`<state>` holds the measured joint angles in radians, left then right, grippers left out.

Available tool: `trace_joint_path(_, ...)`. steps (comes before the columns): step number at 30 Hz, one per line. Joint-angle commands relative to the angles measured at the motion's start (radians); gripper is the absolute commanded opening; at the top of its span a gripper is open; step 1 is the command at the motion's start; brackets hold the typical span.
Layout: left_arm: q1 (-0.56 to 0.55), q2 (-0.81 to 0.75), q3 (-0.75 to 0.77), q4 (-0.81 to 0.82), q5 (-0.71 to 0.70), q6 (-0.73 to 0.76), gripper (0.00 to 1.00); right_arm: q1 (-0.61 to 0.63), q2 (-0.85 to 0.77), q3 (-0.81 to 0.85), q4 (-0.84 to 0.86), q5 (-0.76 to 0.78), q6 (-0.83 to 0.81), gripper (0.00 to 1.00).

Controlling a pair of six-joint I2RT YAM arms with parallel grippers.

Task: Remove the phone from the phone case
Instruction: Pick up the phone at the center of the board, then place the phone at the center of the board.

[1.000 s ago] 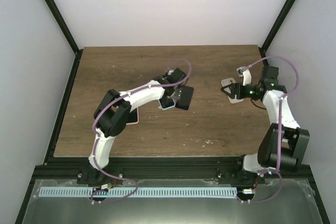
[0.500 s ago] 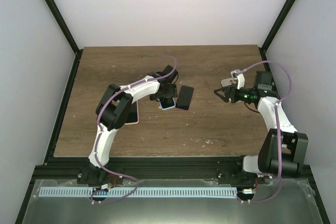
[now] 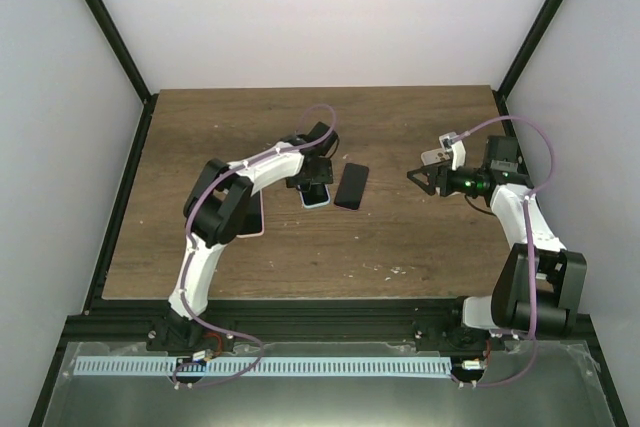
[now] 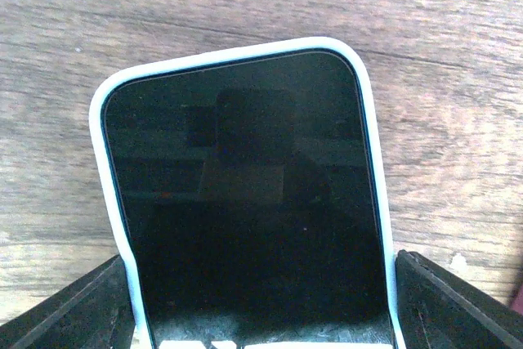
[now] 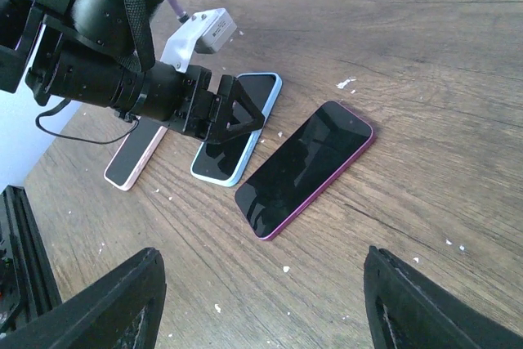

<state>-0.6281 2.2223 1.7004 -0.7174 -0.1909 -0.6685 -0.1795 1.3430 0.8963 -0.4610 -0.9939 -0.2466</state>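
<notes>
While the phone [image 4: 245,202] lies flat and screen-up near the middle of the counter [image 3: 420,247], it is enclosed in its pale-blue case [image 4: 229,48]. The long sides of the case are gripped by the left pincer [image 3: 312,185]. The right pincer [image 3: 415,176] is held open and empty nearer the right edge. A magenta-edged phone [image 3: 351,186] is seen just beside the case.

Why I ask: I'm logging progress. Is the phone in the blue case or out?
In. The phone lies inside the case, whose pale rim wraps its dark screen's top and both sides in the left wrist view.
</notes>
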Motion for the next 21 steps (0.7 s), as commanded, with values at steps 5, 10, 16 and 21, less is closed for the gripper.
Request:
trace_joint_path(5,0.032,-0.018,-0.048,-0.041,-0.021,0.143,0.75,0.005,-0.001,0.004,0.008,-0.033,-0.010,0.68)
trace_joint_path(10,0.002,-0.169,-0.259,0.037,0.050,0.241,0.75,0.004,0.007,0.007,0.000,-0.043,-0.018,0.68)
trace_joint_path(16,-0.170,-0.351,-0.549,0.137,0.065,0.323,0.76,0.005,0.022,0.013,-0.007,-0.066,-0.018,0.68)
trace_joint_path(21,-0.326,-0.432,-0.677,0.293,0.116,0.449,0.76,0.004,0.036,0.022,-0.014,-0.072,-0.023,0.68)
